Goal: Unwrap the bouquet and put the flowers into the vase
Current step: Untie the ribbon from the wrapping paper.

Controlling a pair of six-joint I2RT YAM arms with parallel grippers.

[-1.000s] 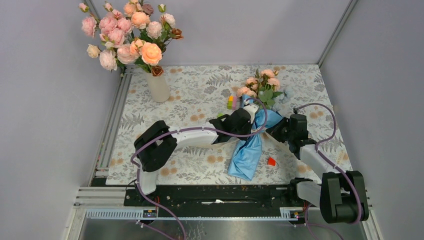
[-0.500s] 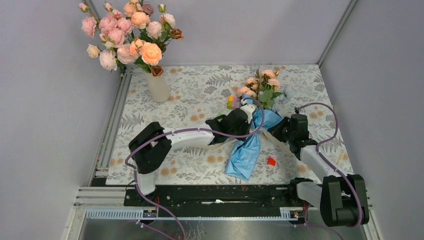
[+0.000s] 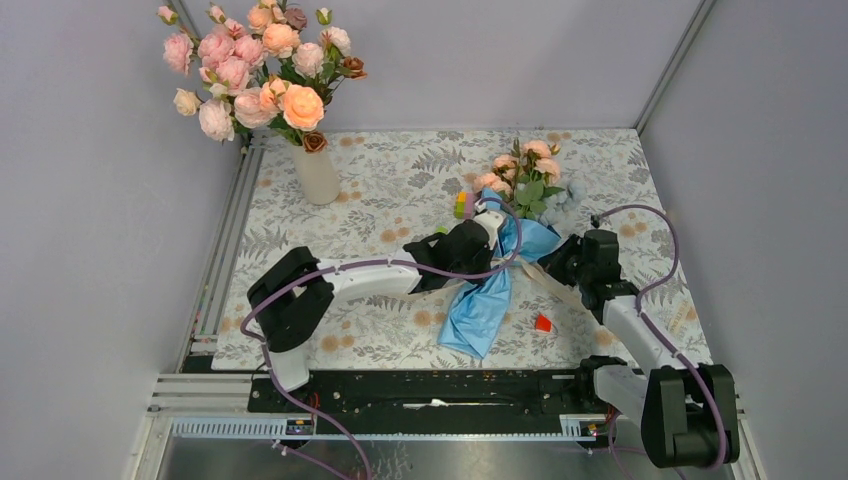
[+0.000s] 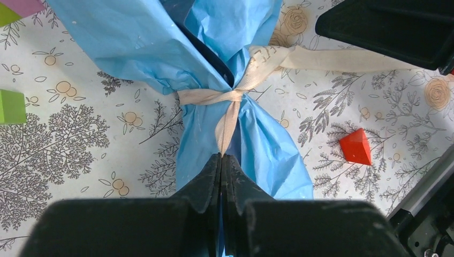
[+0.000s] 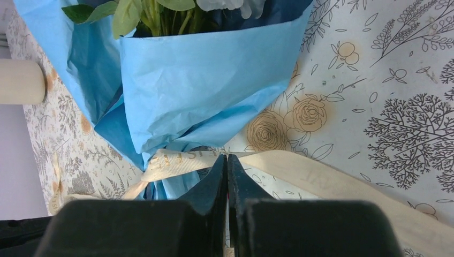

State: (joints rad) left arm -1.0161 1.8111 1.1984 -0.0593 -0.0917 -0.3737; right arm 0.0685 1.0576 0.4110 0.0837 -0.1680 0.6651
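The bouquet point(image 3: 490, 290), wrapped in crinkled light blue paper point(image 4: 134, 48), lies right of the table's middle. Its flowers point(image 3: 527, 172) point to the back. A cream ribbon point(image 4: 230, 96) is knotted round its neck. My left gripper point(image 4: 221, 156) is shut on the ribbon tail that hangs from the knot. My right gripper point(image 5: 226, 157) is shut on the ribbon's other tail point(image 5: 332, 179), which runs taut from the knot. The two grippers, left point(image 3: 488, 250) and right point(image 3: 558, 262), flank the bouquet's neck. The off-white vase point(image 3: 318, 175) stands at the back left with pink and peach roses point(image 3: 260, 60) in it.
A red block point(image 3: 542, 322) lies on the floral mat just right of the paper's tail. Green point(image 4: 10, 106) and pink point(image 4: 21, 5) blocks sit left of the bouquet. Metal rails point(image 3: 225, 250) run along the table's left edge.
My left jaws have closed on the ribbon tail. The left arm has moved slightly left, dragging the blue paper's tail that way. The right arm has barely moved, keeping hold of its ribbon.
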